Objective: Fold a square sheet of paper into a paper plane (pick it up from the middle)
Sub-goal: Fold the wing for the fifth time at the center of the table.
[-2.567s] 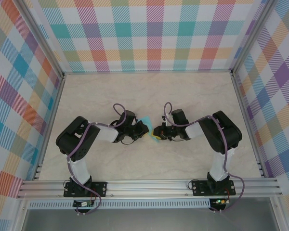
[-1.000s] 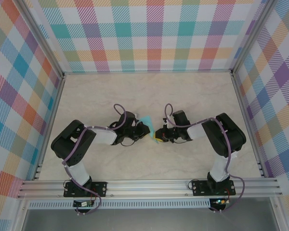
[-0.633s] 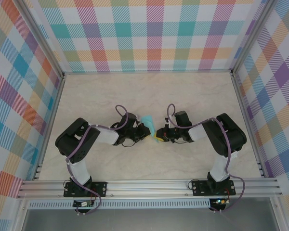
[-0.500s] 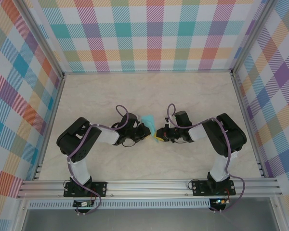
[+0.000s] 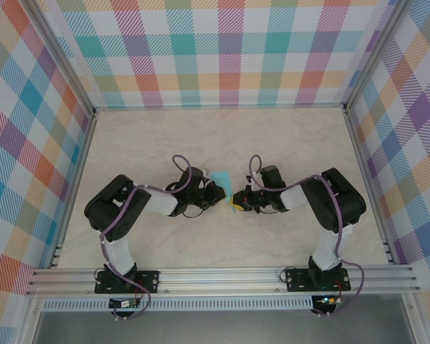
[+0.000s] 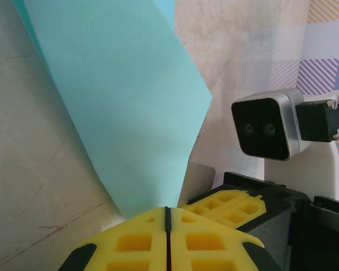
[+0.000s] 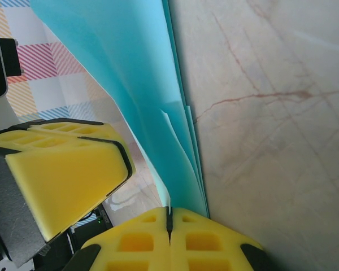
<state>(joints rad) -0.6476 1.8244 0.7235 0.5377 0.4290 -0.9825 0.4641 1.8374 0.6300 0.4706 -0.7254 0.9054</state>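
Seen from above, the left claw and right claw meet at the middle of the marbled surface, with the folded turquoise paper between them. 
On the left wrist camera, the left claw is clamped tight on the paper's narrow end. 
On the right wrist camera, the right claw is likewise pinched closed on the paper's layered edge.

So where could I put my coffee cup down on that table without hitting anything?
Bare: the far half of the table, up to the checked back wall, and the near strip between the two arm bases. Crowded: the middle, where the left gripper and right gripper both pinch the folded paper.
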